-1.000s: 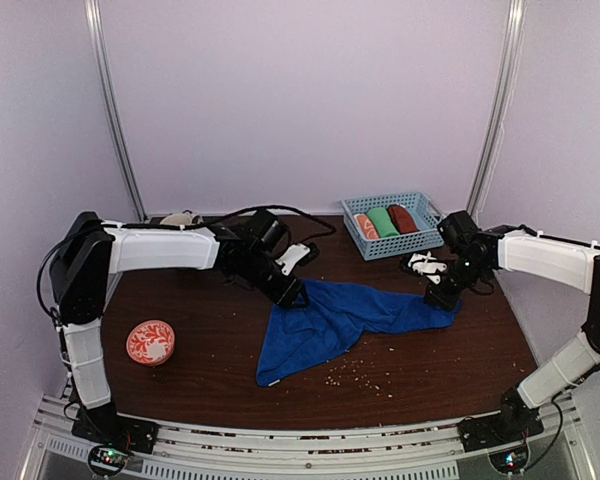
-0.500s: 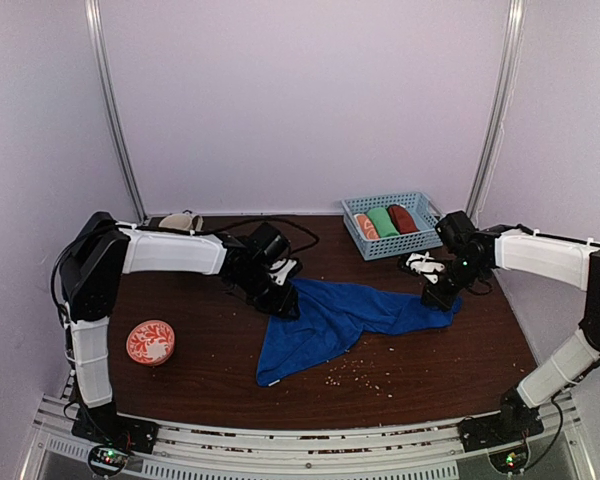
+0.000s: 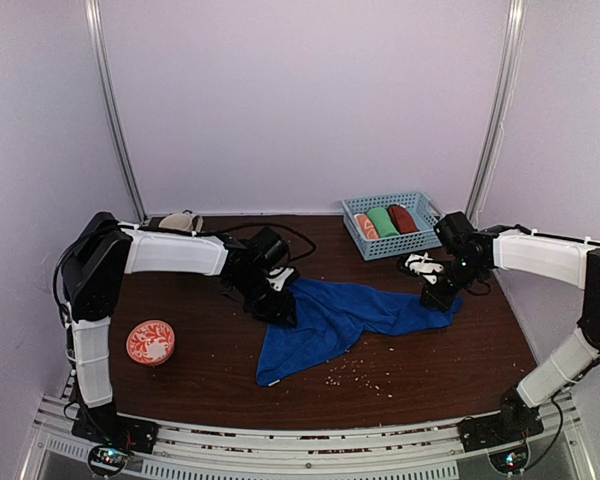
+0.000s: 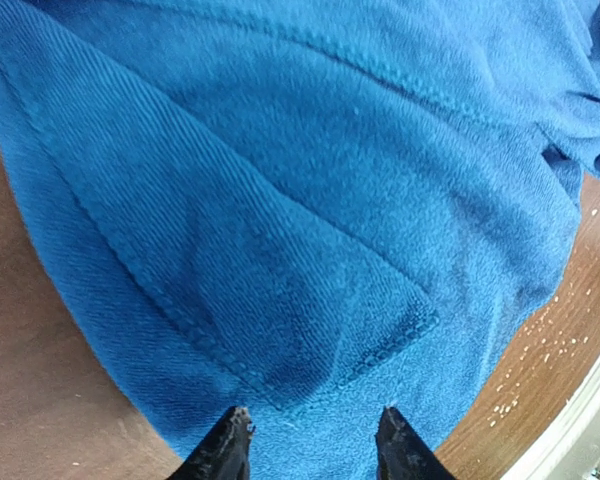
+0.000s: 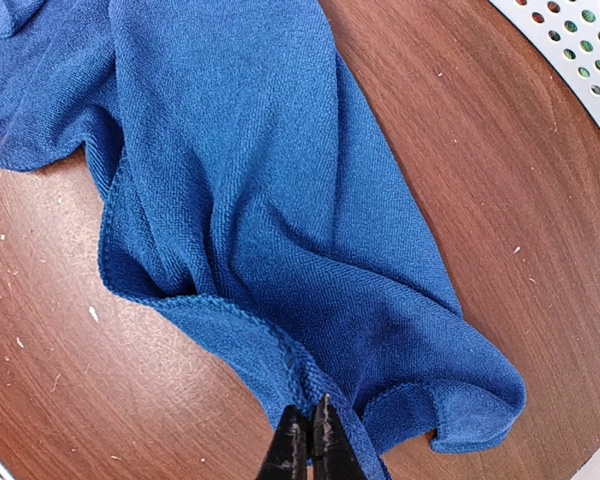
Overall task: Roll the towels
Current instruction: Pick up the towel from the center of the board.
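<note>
The blue towel (image 3: 340,320) lies loose and rumpled across the middle of the worktop (image 3: 210,375), unrolled, with one wide end sagging toward the near edge and a narrower end stretched out to the right. The right claw (image 5: 310,440) is closed tight on the hem at that right end, and the cloth bunches into a fold just beside its tips. The left claw (image 4: 312,440) is at the towel's far left corner with its jaws apart and nothing between them. Its tips sit over a folded-over corner flap, and whether they touch the cloth cannot be told. The dark red towel (image 3: 402,218) is rolled and lies at the right end of the basket (image 3: 400,248) at the back right, beside a green roll (image 3: 383,221) and an orange-and-white roll (image 3: 365,226). A red patterned dish (image 3: 150,342) stands near the left edge, well apart from the towel. Pale crumbs (image 3: 355,375) are scattered on the wood near the towel's near edge.
</note>
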